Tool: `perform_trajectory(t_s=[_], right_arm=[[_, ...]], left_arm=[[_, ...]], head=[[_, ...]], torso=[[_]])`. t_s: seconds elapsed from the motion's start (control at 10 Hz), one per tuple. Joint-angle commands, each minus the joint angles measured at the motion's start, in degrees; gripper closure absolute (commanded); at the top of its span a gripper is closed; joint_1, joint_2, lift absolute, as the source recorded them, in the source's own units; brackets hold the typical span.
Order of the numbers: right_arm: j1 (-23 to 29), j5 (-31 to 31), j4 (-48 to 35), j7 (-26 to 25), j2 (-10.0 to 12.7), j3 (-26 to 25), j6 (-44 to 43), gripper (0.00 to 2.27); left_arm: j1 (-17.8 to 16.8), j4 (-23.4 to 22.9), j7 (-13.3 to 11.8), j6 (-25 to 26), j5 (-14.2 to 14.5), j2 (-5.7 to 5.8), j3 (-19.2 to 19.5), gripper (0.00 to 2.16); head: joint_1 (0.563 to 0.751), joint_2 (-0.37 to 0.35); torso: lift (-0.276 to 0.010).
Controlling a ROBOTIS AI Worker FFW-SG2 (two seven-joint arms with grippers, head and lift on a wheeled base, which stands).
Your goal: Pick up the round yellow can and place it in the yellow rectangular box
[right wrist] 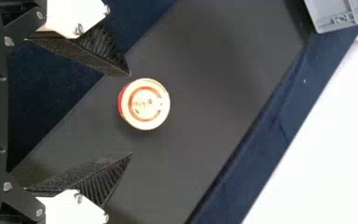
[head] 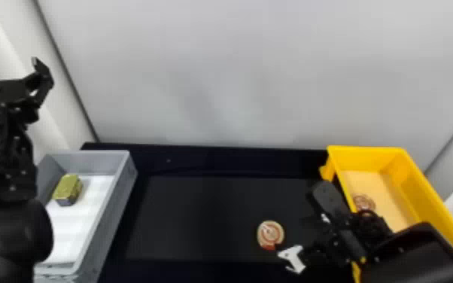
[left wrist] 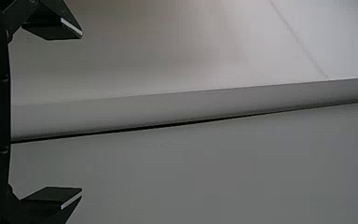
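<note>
1. The black worktop (head: pixel 199 218) fills the middle ground.
2. The yellow rectangular box (head: pixel 365 150) stands at right.
3. My left tool (left wrist: pixel 81 112) hangs at left, spread wide; my right tool (right wrist: pixel 130 114), also wide, hangs near right.
4. The round yellow can (right wrist: pixel 144 103) sits just beside it on the worktop: probably light, stiff and slick, best gripped squarely around its side wall.

Left arm (head: pixel 3 233): black, running up the head view's left edge; left gripper (head: pixel 7 60) raised high, fingers (left wrist: pixel 51 198) spread wide. Right arm (head: pixel 421 252): black, entering at lower right; right gripper (head: pixel 289 233) held low, ribbed fingers (right wrist: pixel 100 179) parted (white plates (right wrist: pixel 72 16) outside).
</note>
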Motion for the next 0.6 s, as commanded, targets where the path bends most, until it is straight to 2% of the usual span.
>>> perform_trajectory(t_s=[0.0,0.5], right_arm=[[-0.1,-0.2,3.9,0.6,2.0,0.0,-2.7,0.24],[-1.8,-0.2,7.3,0.2,2.7,-0.2,-4.3,0.2]], left_arm=[[-0.1,-0.1,0.0,0.0,0.0,-0.15,-0.1,0.1],[-0.1,-0.4,-0.1,-0.4,-0.4,-0.15,0.2,0.1]], head=[[0.694,0.014],[0.694,0.014]], torso=[[-0.06],[-0.06]])
